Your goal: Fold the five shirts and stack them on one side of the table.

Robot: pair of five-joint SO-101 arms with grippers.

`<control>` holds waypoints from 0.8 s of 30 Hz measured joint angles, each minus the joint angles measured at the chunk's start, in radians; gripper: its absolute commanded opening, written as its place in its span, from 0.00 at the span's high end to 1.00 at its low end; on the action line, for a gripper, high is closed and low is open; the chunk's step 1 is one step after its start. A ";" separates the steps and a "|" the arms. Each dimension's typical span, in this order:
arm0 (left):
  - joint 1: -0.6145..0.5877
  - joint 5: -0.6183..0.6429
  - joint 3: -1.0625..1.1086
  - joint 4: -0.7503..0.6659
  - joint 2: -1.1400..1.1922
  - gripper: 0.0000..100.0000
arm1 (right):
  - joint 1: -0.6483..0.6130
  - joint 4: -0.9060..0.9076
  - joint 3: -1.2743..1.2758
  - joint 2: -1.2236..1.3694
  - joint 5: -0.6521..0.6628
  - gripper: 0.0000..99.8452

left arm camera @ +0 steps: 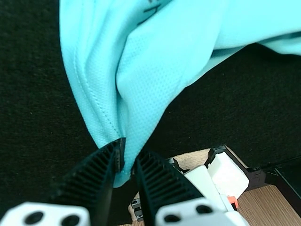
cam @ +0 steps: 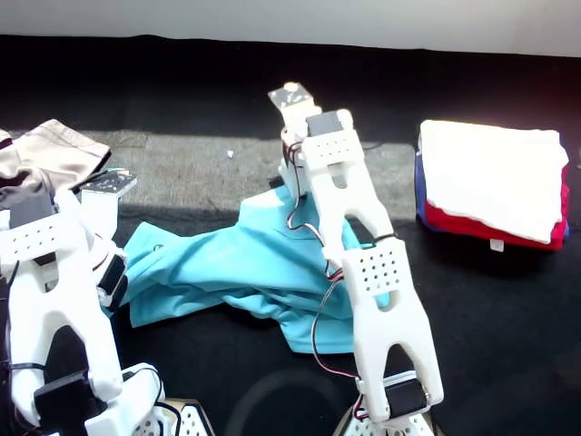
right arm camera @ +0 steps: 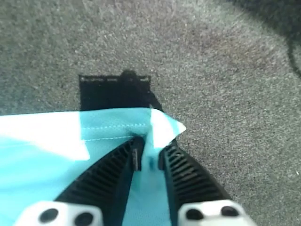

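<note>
Dark felt covers the counter, where a rumpled teal shirt lies in the middle, one edge pinched in the left gripper and a far corner clamped in the right gripper, seemingly to stretch it flat for folding.

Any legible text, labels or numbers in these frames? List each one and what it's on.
Nothing here can be read.
The turquoise shirt carries dark print in the left wrist view: cut off at the picture's edge, unreadable.
The stack of folded shirts has a small white tag at its base in the high view: too small to read.
</note>
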 measured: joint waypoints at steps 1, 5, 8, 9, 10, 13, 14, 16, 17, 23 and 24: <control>0.000 0.000 0.000 0.000 0.000 0.99 | 0.002 0.012 -0.034 0.000 0.000 0.99; 0.003 0.041 -0.002 -0.005 0.000 0.99 | 0.029 0.106 -0.183 -0.037 0.000 0.99; 0.041 0.149 -0.049 -0.008 0.000 0.99 | 0.063 0.178 -0.313 -0.077 0.000 0.99; 0.064 0.187 -0.081 -0.008 0.000 0.99 | 0.078 0.184 -0.351 -0.094 0.000 0.99; 0.094 0.226 -0.118 -0.008 0.000 0.99 | 0.098 0.186 -0.387 -0.109 0.000 0.99; 0.196 0.339 -0.253 0.012 0.000 0.99 | 0.153 0.189 -0.450 -0.170 0.000 0.99; 0.233 0.364 -0.308 0.031 0.000 0.99 | 0.170 0.189 -0.457 -0.198 0.000 0.99; 0.302 0.404 -0.422 0.064 0.000 0.99 | 0.203 0.189 -0.460 -0.265 0.000 0.99; 0.334 0.417 -0.480 0.080 0.000 0.99 | 0.221 0.189 -0.460 -0.304 0.000 0.99; 0.431 0.459 -0.730 0.135 0.000 0.99 | 0.313 0.190 -0.460 -0.591 0.000 0.99; 0.436 0.460 -0.756 0.138 0.000 0.99 | 0.321 0.190 -0.462 -0.638 0.000 0.99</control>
